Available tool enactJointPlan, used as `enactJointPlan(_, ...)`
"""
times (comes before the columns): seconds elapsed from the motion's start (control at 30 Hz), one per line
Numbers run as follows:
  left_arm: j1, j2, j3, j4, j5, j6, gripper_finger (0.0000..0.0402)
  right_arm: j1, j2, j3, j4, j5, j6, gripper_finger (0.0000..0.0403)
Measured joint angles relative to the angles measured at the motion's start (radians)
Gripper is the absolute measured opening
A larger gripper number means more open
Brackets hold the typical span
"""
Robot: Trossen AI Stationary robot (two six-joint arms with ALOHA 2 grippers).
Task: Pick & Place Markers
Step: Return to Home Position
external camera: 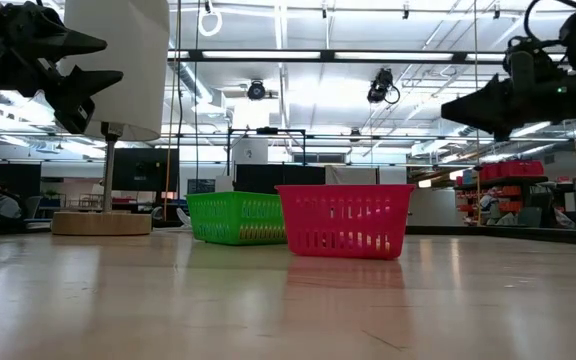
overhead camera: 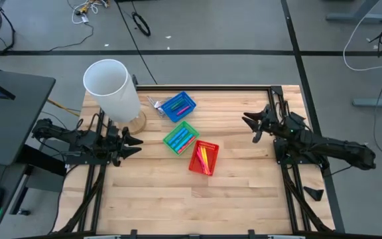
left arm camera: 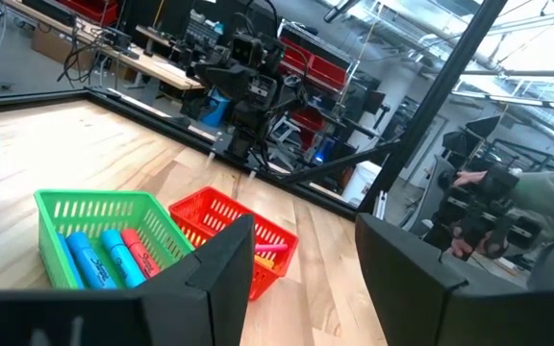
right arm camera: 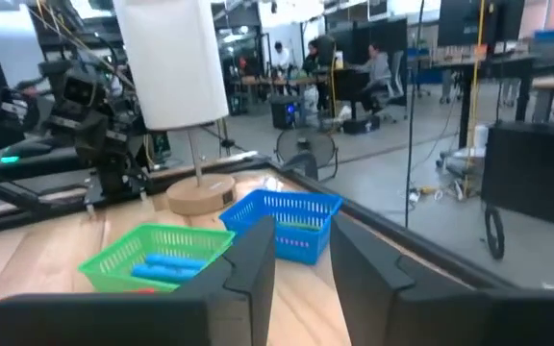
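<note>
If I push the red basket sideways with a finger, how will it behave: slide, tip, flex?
The red basket probably slides easily: it sits flat on the smooth wooden table. Its thin mesh walls likely flex under a fingertip. It looks light, holding just a few markers, and low and wide, so tipping seems unlikely.

Three baskets sit in a slanted row on the wooden table point(overhead camera: 178, 199): the blue basket point(overhead camera: 166, 110) farthest, the green basket point(overhead camera: 170, 145) in the middle, and the red basket point(overhead camera: 192, 155) nearest, each holding markers point(overhead camera: 204, 158). A white cylinder point(overhead camera: 111, 89) stands far left. The left gripper point(overhead camera: 136, 143) hangs at the left edge and the right gripper point(overhead camera: 249, 126) at the right, both apart from the baskets.
</note>
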Motion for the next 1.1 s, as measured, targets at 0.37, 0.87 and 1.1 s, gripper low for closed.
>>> enactJointPlan(0.37,0.0,0.0,0.0,0.0,0.0,0.0,0.0188,0.0,-0.261,0.002,-0.235,0.003,-0.105,0.0105)
enactJointPlan(0.87,0.0,0.0,0.0,0.0,0.0,0.0,0.0188,0.001,-0.261,0.002,-0.259,-0.005,-0.103,0.0105)
enactJointPlan(1.1,0.0,0.0,0.0,0.0,0.0,0.0,0.0188,0.001,-0.261,0.002,-0.259,-0.006,-0.106,0.0105)
